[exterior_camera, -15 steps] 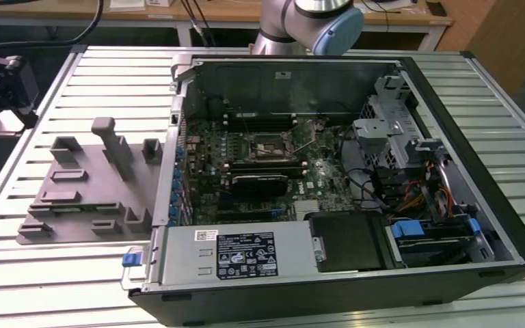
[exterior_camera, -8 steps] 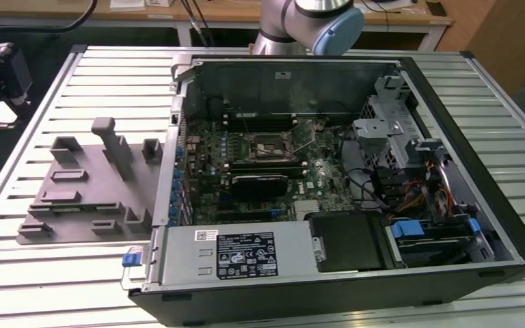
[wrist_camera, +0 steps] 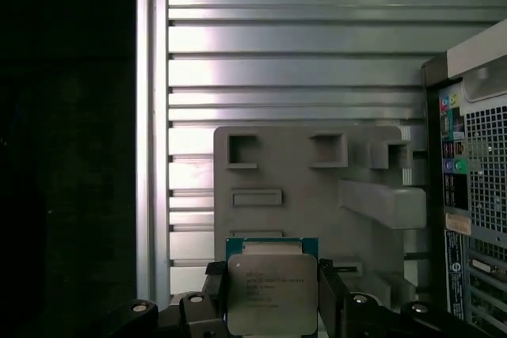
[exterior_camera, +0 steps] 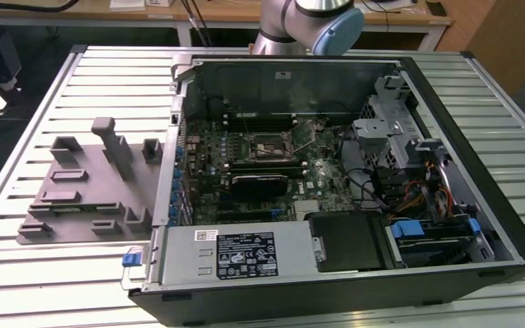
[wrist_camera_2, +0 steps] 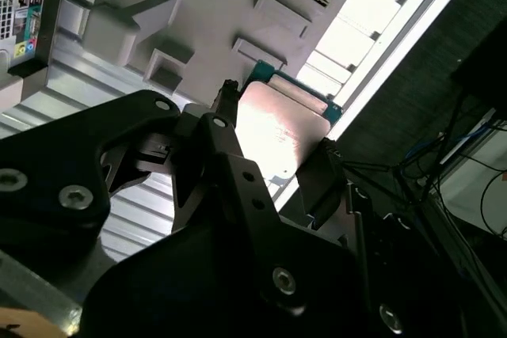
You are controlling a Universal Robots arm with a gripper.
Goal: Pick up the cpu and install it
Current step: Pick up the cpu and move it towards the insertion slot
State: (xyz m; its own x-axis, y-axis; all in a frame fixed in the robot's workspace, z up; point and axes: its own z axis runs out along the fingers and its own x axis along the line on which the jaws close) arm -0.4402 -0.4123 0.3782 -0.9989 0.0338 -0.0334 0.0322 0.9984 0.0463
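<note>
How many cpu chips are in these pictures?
1. The cpu sits between the jaws of the gripper in the first wrist view, the grey fixture tray behind it. Another inside the computer case may be hidden.

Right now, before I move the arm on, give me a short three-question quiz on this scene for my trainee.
1. True or false: the small square chip with the shiny silver metal top, the cpu, lies inside the open black computer case.
2. What is the black gripper shut on? A) a cable B) the cpu C) nothing
3. Fill in: in the exterior view, the grey plastic fixture tray sits on the slatted metal table to the case's ___.
Key: 1 false; 2 B; 3 left, meaning the exterior view's left.
</note>
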